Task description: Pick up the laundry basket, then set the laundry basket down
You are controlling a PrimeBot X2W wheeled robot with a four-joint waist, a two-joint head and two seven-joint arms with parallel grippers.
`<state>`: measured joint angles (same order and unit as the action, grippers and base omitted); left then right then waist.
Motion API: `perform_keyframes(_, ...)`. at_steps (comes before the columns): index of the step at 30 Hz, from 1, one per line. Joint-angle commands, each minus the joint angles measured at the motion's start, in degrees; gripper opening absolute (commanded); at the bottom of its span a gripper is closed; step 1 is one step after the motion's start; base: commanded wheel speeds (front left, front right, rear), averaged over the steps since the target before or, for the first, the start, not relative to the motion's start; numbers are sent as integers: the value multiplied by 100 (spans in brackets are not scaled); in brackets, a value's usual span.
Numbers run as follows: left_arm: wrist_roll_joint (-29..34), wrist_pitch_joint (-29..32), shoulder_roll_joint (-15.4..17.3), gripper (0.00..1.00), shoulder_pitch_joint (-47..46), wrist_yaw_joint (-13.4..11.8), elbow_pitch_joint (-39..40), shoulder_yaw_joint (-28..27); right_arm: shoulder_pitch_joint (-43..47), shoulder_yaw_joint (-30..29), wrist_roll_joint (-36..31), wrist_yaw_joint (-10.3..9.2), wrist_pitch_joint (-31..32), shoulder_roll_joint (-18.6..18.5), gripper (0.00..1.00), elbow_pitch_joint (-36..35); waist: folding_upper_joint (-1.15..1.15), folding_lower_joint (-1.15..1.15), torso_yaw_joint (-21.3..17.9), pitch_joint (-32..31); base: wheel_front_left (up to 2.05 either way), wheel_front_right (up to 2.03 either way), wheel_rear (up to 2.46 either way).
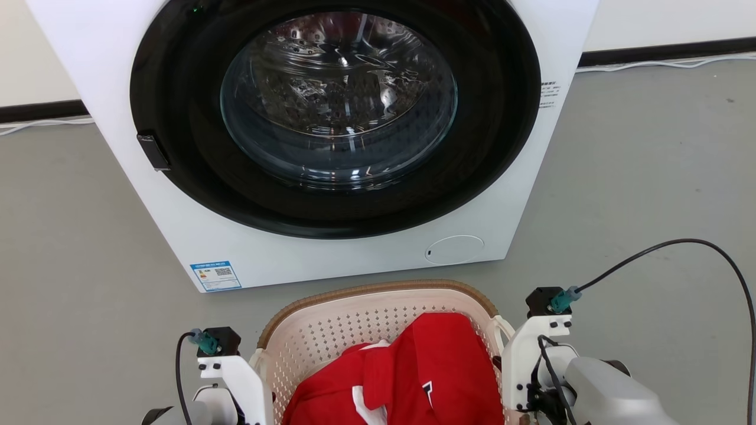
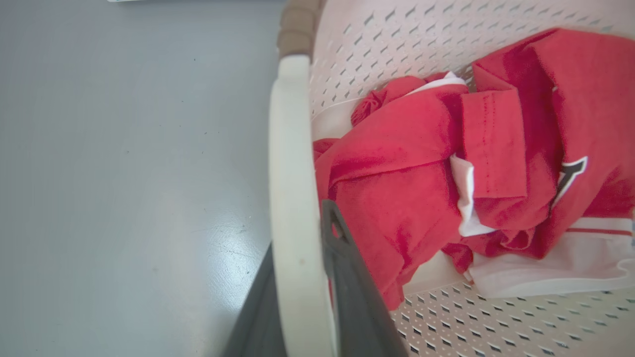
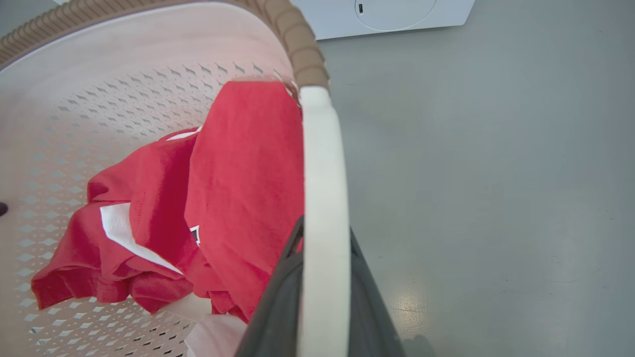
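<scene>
Laundry basket point(image 3: 124, 54) handle fills right hand point(image 3: 325, 229) (washer point(image 1: 354, 255) ahead).

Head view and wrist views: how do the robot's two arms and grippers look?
The left gripper and right gripper have long, dark grey, tapering fingers. Each wrist bears a white plastic bracket with black screws, a black camera block and a teal connector with a black cable. The right forearm is pale grey.

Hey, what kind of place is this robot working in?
Probably a laundry area, or a room set up as one. A front-loading washing machine stands on a bare grey floor, and in front of it sits a laundry basket holding a red garment.
</scene>
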<state>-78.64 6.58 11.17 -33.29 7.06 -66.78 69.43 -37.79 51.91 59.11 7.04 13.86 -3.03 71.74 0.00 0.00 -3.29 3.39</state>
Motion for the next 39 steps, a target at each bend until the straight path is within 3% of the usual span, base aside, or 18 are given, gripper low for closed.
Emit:
perform_keyframes(1,-8,-78,163,0,-263,43,42,-59,-140,79,36,45,-89,15,0,-48,0,0,-7,11,0,0,0)
perform_keyframes(22,-81,-327,227,0,-371,43,33,6,-183,292,210,45,-291,15,0,-45,0,0,-9,214,0,0,0)
perform_keyframes(39,-87,-1236,492,0,-801,43,190,-63,-523,363,238,45,-1281,15,0,-5,0,0,53,1414,0,0,0)
